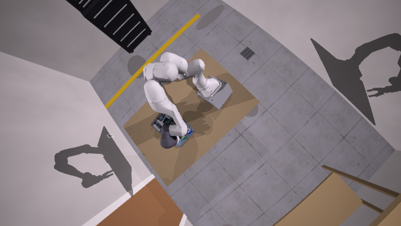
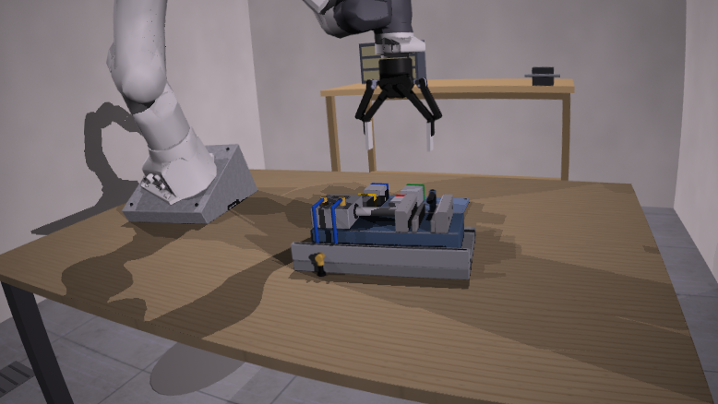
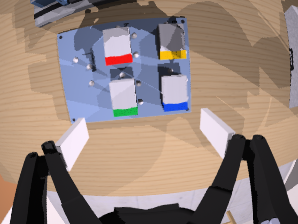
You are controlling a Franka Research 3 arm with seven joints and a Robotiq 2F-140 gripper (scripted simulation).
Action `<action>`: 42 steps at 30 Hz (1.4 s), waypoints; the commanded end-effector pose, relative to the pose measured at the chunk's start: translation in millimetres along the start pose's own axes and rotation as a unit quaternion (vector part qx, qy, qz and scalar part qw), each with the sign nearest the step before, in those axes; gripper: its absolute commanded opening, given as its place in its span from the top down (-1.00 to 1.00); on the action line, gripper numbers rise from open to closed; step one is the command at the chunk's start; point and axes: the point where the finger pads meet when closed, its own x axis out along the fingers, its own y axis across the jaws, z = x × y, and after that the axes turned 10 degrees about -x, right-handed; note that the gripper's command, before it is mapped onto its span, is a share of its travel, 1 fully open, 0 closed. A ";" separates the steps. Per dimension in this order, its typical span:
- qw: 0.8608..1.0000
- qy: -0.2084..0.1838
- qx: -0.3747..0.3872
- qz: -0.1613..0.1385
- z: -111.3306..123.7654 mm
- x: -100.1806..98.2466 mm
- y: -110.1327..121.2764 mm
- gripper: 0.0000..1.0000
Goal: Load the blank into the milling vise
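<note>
Green-ended blank (image 2: 412, 191) (image 3: 123, 95) on the infeed plate (image 3: 80, 104), below the wide-open, unloaded fingers (image 2: 368, 136)

1. The fingers stand wide apart, nothing between them.
2. Beyond them, the infeed plate (image 3: 75, 107) lies on the tabletop (image 3: 145, 150).
3. The green-ended blank (image 3: 123, 95) and blue-ended blank (image 3: 174, 90) sit nearer the fingers.
4. Farther off are the red-ended blank (image 3: 117, 44) and yellow-ended blank (image 3: 171, 39).
5. Past the plate, a cropped edge, perhaps the vise's (image 3: 55, 16).
</note>
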 end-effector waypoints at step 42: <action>1.000 -0.004 -0.001 -0.007 1.4 -14.8 -2.9 -1.00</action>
